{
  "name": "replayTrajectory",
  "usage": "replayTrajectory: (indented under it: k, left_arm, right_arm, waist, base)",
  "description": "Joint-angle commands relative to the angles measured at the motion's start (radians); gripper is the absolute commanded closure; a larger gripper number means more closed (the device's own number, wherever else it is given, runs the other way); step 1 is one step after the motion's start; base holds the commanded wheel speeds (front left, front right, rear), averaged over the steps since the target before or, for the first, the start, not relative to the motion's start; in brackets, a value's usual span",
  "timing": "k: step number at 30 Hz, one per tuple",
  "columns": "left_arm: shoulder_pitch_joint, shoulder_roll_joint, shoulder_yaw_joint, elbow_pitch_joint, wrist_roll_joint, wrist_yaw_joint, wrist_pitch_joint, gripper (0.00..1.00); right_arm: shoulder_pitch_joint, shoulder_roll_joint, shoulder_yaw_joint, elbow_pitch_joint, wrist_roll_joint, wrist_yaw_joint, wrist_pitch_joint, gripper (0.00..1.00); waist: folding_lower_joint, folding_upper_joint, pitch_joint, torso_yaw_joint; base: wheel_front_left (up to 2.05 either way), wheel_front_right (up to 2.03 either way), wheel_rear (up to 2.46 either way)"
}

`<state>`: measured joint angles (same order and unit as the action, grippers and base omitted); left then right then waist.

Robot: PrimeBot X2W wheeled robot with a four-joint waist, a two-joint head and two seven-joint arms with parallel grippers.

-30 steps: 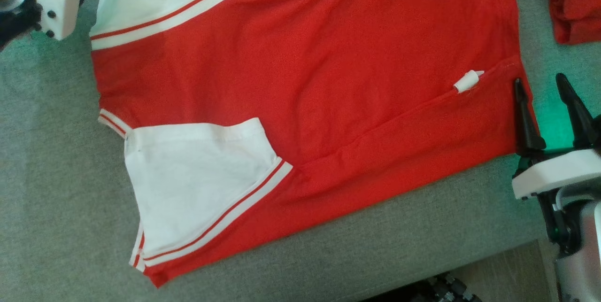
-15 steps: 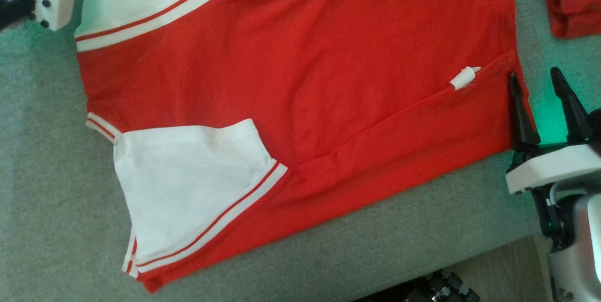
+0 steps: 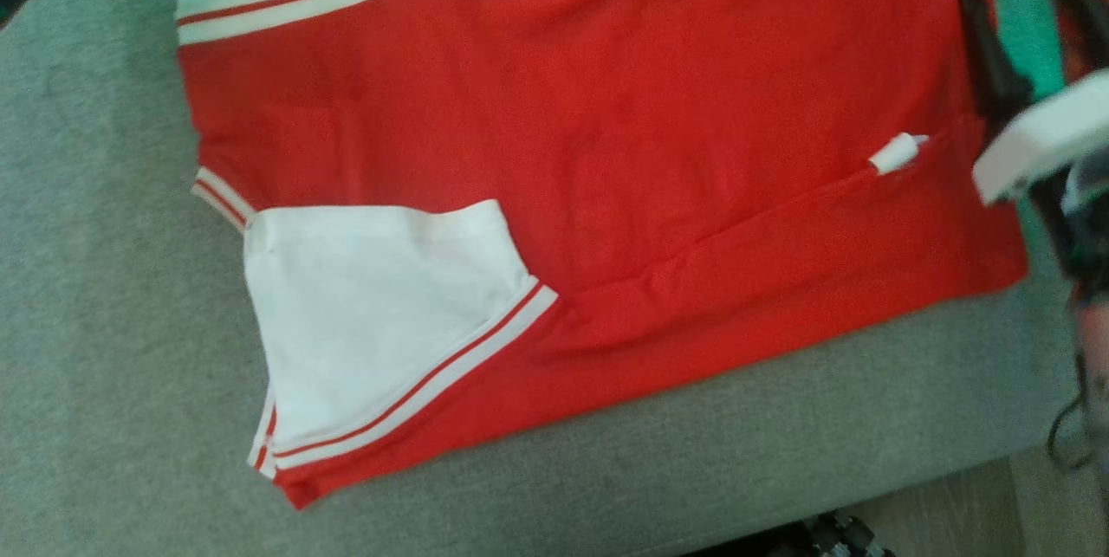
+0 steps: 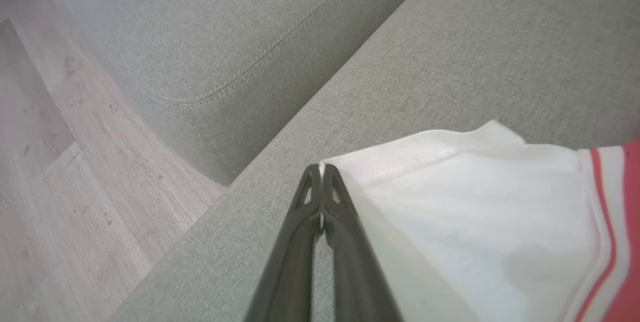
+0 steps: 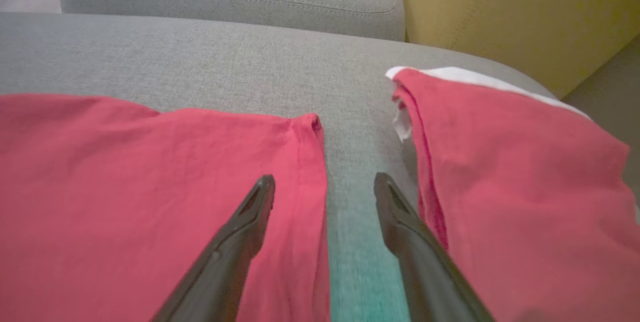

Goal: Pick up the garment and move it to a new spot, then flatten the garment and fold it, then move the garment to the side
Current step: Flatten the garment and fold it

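Garment (image 3: 606, 150): red with white sleeves, lying on the grey sofa seat (image 3: 104, 323) with its near side and sleeve folded in, close to its front edge.
Far sleeve (image 4: 475, 212): white with a red stripe, pinched at its corner.
Left gripper (image 4: 321, 172): closed tight on that sleeve corner, a sliver of white between the fingers.
Right gripper (image 5: 325, 179): open wide, holding nothing; one finger above the garment's hem, the other above bare seat.
Tag (image 3: 897, 152): small, white, sticking out of a crease near the hem.
Second red cloth (image 5: 525, 187): on the seat beside the hem, a strip of bare seat between them.
Floor (image 4: 50, 162): pale wood beside the sofa.

The left tool (image 4: 321, 169) has pinched shut on a white corner of the garment (image 4: 475, 212).
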<state>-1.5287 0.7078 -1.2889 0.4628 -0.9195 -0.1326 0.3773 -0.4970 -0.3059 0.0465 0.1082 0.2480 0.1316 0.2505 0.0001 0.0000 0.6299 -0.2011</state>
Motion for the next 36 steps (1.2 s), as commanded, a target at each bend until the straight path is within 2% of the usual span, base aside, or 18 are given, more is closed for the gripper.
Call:
replayTrajectory:
  k: [1, 8, 14, 17, 20, 21, 25, 28, 29, 33, 34, 35, 36]
  left_arm:
    - [-0.066, 0.023, 0.044, -0.011, 0.009, 0.002, -0.010, 1.00]
    - [-0.085, -0.007, 0.019, -0.026, 0.023, 0.002, -0.041, 1.00]
    - [-0.088, -0.015, 0.012, -0.040, 0.023, 0.002, -0.042, 1.00]
    - [-0.089, -0.019, 0.011, -0.043, 0.024, 0.002, -0.039, 1.00]
    - [-0.087, -0.022, 0.010, -0.046, 0.021, 0.002, -0.032, 1.00]
    - [-0.086, -0.022, 0.009, -0.047, 0.020, 0.002, -0.030, 1.00]
    - [-0.080, -0.024, 0.009, -0.053, 0.022, 0.002, -0.022, 1.00]
    - [-0.077, -0.025, 0.009, -0.057, 0.023, 0.002, -0.018, 1.00]
    - [-0.077, -0.025, 0.009, -0.057, 0.024, 0.002, -0.017, 1.00]
    - [-0.076, -0.027, 0.009, -0.060, 0.026, 0.002, -0.018, 1.00]
    - [-0.076, -0.027, 0.009, -0.061, 0.029, 0.002, -0.020, 1.00]
    - [-0.076, -0.027, 0.009, -0.061, 0.031, 0.002, -0.022, 1.00]
    - [-0.077, -0.027, 0.009, -0.062, 0.036, 0.002, -0.026, 1.00]
  right_arm:
    - [-0.003, -0.023, 0.018, -0.021, 0.008, -0.001, 0.018, 0.00]
    - [-0.190, -0.080, 0.087, 0.108, 0.042, -0.001, 0.222, 0.00]
    - [-0.262, -0.106, 0.137, 0.163, 0.052, -0.001, 0.279, 0.00]
    - [-0.288, -0.116, 0.159, 0.182, 0.051, -0.001, 0.297, 0.08]
    - [-0.308, -0.118, 0.175, 0.197, 0.051, -0.001, 0.316, 0.10]
    - [-0.314, -0.118, 0.176, 0.201, 0.050, -0.001, 0.319, 0.14]
    - [-0.328, -0.118, 0.179, 0.215, 0.045, -0.001, 0.331, 0.47]
    - [-0.337, -0.119, 0.180, 0.221, 0.043, -0.001, 0.336, 0.56]
    - [-0.339, -0.119, 0.180, 0.222, 0.042, -0.001, 0.337, 0.64]
    - [-0.349, -0.119, 0.178, 0.227, 0.029, -0.001, 0.330, 0.82]
    - [-0.352, -0.118, 0.178, 0.227, 0.025, -0.001, 0.326, 0.89]
    - [-0.354, -0.117, 0.177, 0.228, 0.022, -0.001, 0.322, 1.00]
    - [-0.357, -0.115, 0.175, 0.228, 0.018, -0.001, 0.316, 1.00]
  waist:
    - [-0.0001, 0.0000, 0.003, 0.010]
    - [-0.0001, 0.0000, 0.001, 0.039]
    - [-0.0001, 0.0000, 0.002, 0.049]
    - [-0.0001, 0.0000, 0.002, 0.055]
    - [-0.0001, 0.0000, 0.001, 0.060]
    - [-0.0001, 0.0000, 0.000, 0.061]
    - [-0.0001, 0.0000, -0.001, 0.067]
    - [-0.0001, 0.0000, -0.001, 0.071]
    - [-0.0001, 0.0000, -0.001, 0.072]
    - [-0.0001, 0.0000, 0.000, 0.077]
    - [-0.0001, 0.0000, 0.000, 0.077]
    - [-0.0001, 0.0000, 0.001, 0.078]
    - [-0.0001, 0.0000, 0.001, 0.079]
  base:
    - [0.00, 0.00, 0.00]
    - [0.00, 0.00, 0.00]
    - [0.00, 0.00, 0.00]
    - [0.00, 0.00, 0.00]
    - [0.00, 0.00, 0.00]
    - [0.00, 0.00, 0.00]
    - [0.00, 0.00, 0.00]
    - [0.00, 0.00, 0.00]
    - [0.00, 0.00, 0.00]
    - [0.00, 0.00, 0.00]
    - [0.00, 0.00, 0.00]
    - [0.00, 0.00, 0.00]
    - [0.00, 0.00, 0.00]
